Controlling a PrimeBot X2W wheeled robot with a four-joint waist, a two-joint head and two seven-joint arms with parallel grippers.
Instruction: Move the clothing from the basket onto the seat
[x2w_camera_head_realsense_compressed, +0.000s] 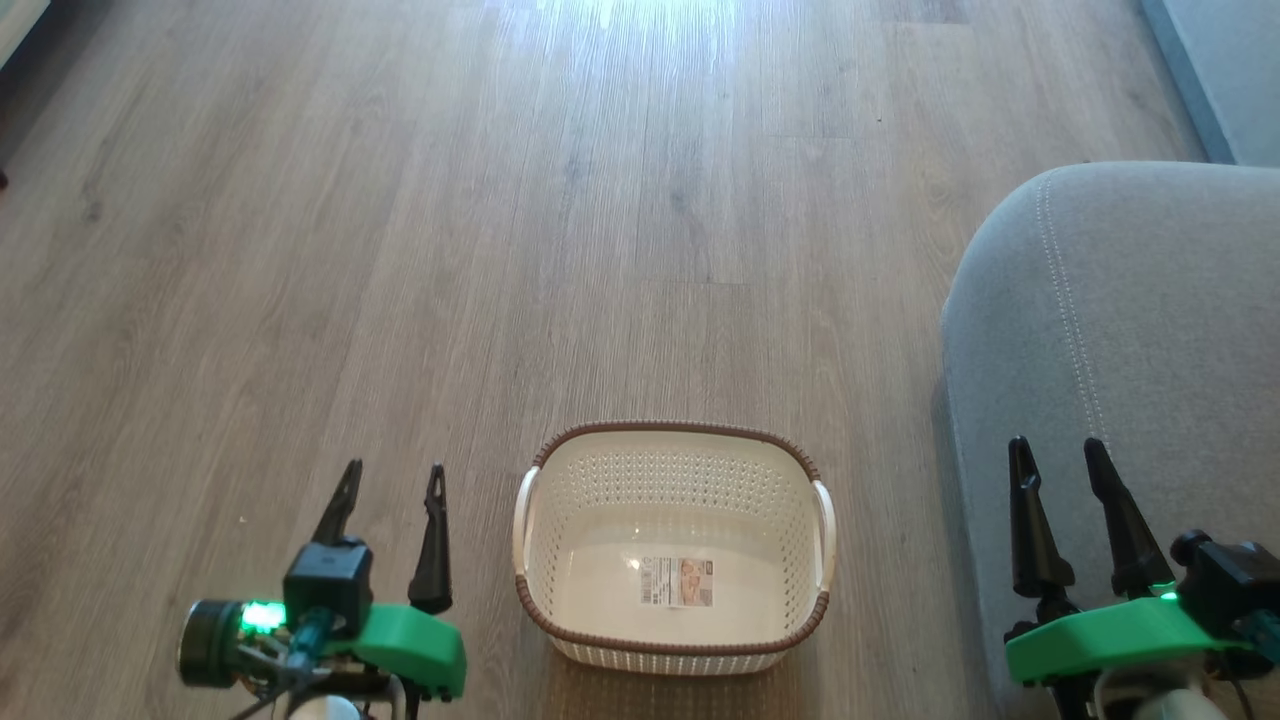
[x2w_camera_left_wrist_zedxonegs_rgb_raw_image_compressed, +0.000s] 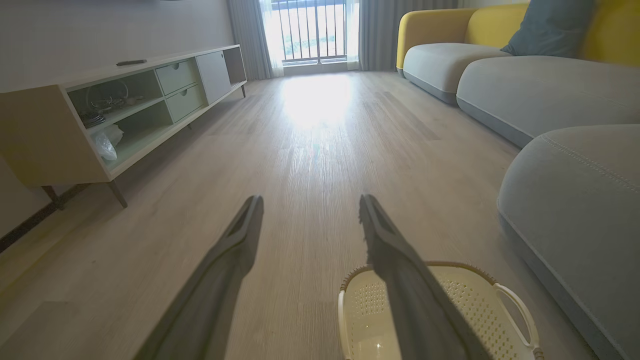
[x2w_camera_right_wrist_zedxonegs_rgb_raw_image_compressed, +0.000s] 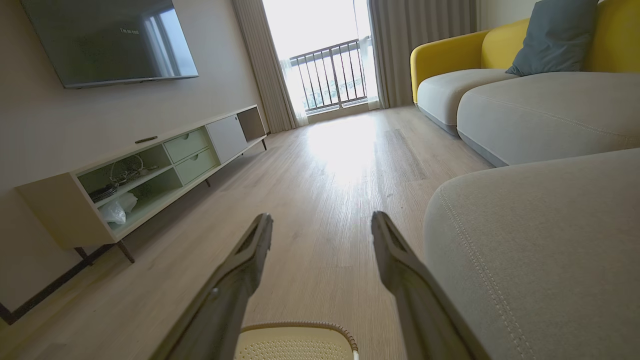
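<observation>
Head view: basket (x2w_camera_head_realsense_compressed: 670, 475) stood on the floor (x2w_camera_head_realsense_compressed: 500, 250), near the seat's (x2w_camera_head_realsense_compressed: 1150, 330) left edge. It is cream, perforated and brown-rimmed, with only a paper label (x2w_camera_head_realsense_compressed: 677, 582) lying inside. Left gripper (x2w_camera_head_realsense_compressed: 394, 468) and right gripper (x2w_camera_head_realsense_compressed: 1056, 443) are held spread, nothing grasped.

Left wrist view: plain perforated basket wall noted beneath the fingers.

Right wrist view: seat's near corner noted as plain grey fabric with a stitched seam.

Judged: unloading appears finished; next, placement of the clothing on the seat is to be confirmed.

**Robot hands at rest, head view.** Left hand (x2w_camera_head_realsense_compressed: 394, 468) at lower left, right hand (x2w_camera_head_realsense_compressed: 1056, 443) at lower right. Both stand open: the two long dark fingers (x2w_camera_head_realsense_compressed: 432, 540) of each are spread apart and point up the view, both pairs leaning slightly inward. A green housing (x2w_camera_head_realsense_compressed: 415, 645) backs each wrist.
</observation>
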